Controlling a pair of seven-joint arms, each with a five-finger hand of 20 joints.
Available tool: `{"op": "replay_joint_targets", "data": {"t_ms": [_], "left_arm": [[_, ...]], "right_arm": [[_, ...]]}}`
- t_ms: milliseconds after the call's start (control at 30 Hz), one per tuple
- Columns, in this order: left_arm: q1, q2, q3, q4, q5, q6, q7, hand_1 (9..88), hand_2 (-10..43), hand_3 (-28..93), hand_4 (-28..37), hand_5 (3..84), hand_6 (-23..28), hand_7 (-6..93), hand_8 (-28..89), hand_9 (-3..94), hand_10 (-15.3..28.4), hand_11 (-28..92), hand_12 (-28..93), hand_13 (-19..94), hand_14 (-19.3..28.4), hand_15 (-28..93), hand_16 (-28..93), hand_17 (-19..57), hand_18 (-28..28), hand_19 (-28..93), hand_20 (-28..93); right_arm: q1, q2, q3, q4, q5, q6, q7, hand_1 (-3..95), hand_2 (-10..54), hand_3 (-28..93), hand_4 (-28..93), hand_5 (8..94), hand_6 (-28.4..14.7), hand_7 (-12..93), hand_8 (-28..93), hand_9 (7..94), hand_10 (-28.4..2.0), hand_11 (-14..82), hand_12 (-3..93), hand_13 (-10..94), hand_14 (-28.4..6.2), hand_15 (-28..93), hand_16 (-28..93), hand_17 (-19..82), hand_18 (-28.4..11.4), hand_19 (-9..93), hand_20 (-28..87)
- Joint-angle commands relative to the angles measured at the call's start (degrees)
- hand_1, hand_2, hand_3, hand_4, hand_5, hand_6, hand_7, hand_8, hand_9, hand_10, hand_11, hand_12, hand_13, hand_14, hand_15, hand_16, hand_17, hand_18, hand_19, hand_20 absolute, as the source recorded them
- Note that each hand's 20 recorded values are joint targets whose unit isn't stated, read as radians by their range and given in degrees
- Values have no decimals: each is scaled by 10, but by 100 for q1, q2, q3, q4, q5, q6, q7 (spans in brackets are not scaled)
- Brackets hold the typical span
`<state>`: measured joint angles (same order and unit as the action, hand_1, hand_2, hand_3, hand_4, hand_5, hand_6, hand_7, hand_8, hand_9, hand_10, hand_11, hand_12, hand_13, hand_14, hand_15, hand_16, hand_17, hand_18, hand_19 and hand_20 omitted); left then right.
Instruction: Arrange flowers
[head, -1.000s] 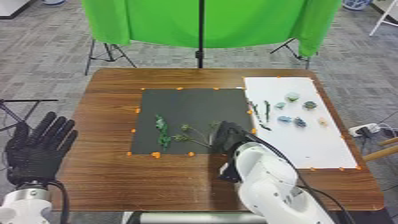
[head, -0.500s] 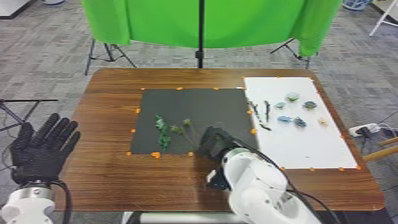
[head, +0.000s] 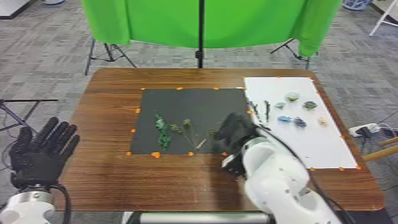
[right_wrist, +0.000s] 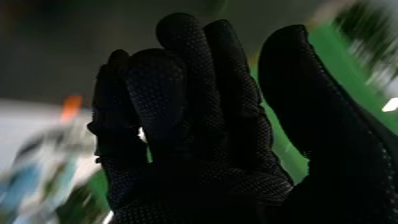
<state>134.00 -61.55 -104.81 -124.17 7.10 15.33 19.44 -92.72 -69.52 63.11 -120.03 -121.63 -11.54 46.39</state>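
On a brown wooden tabletop (head: 111, 175) in front of me lie two sheets side by side, a black sheet (head: 182, 102) on my left and a white sheet (head: 315, 150) on my right, with bits of orange tape (head: 155, 155) along their edges. On the black sheet lie a leafy green stem (head: 163, 133) and, just to its right, thin-stemmed sprigs (head: 187, 123) with small greenish heads. Along the left part of the white sheet are slender dark sprigs (head: 266, 110). Farther right on it, loose flower heads lie apart in a loose group: a pale green bloom (head: 292, 96), a dark teal bloom (head: 309, 105), a light blue bloom (head: 284, 119), a deeper blue bloom (head: 299, 122) and a peach bloom (head: 322, 121)

My right robot hand (head: 234, 134) is over the lower right part of the black sheet, near the sprigs. In the right wrist view, this robot hand (right_wrist: 213, 185) is mostly open, fingers loosely extended, thumb well apart from them, with nothing visibly in its grasp. My left robot hand (head: 38, 157) is beside the tabletop's left edge, open and empty, fingers straight and spread. Beyond the tabletop hangs a green cloth (head: 160, 22)
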Motion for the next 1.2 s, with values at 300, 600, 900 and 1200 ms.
{"op": "replay_joint_targets", "data": {"t_ms": [300, 600, 900, 1200], "left_arm": [[31, -27, 73, -17, -38, 65, 47, 276, 108, 679, -283, 442, 90, 89, -80, 421, 148, 188, 116, 367, 145, 299, -39, -54, 135, 317, 123], [-27, -6, 69, 13, -20, 93, -47, 277, 111, 675, -283, 450, 92, 91, -81, 424, 149, 188, 116, 368, 145, 301, -39, -53, 135, 317, 123], [-112, -6, 50, 48, 96, 119, -313, 276, 115, 671, -283, 456, 94, 93, -81, 426, 150, 189, 115, 366, 145, 302, -39, -54, 134, 318, 124], [-122, -61, 30, 18, 203, 99, -604, 275, 121, 667, -283, 459, 96, 92, -81, 426, 152, 190, 114, 376, 149, 319, -38, -56, 135, 322, 123]], "right_arm": [[798, 525, 664, 1045, -827, 486, 165, 434, -78, 736, -244, 650, -69, 155, -110, 610, -205, 266, 196, 606, -155, 796, 260, 279, -261, 845, 275], [728, 400, 648, 1312, -854, 38, 95, 433, -63, 732, -246, 649, -54, 130, -109, 598, -200, 182, 172, 610, -150, 775, 218, 279, -256, 837, 270], [748, 377, 562, 1418, -725, -134, 253, 425, -56, 733, -247, 641, -54, 116, -103, 563, -209, 154, 169, 587, -158, 770, 202, 266, -255, 826, 269], [630, 423, 273, 1146, -250, -663, 276, 414, -38, 729, -249, 653, -59, 107, -102, 584, -207, 155, 168, 594, -160, 763, 187, 269, -260, 826, 270]]}}
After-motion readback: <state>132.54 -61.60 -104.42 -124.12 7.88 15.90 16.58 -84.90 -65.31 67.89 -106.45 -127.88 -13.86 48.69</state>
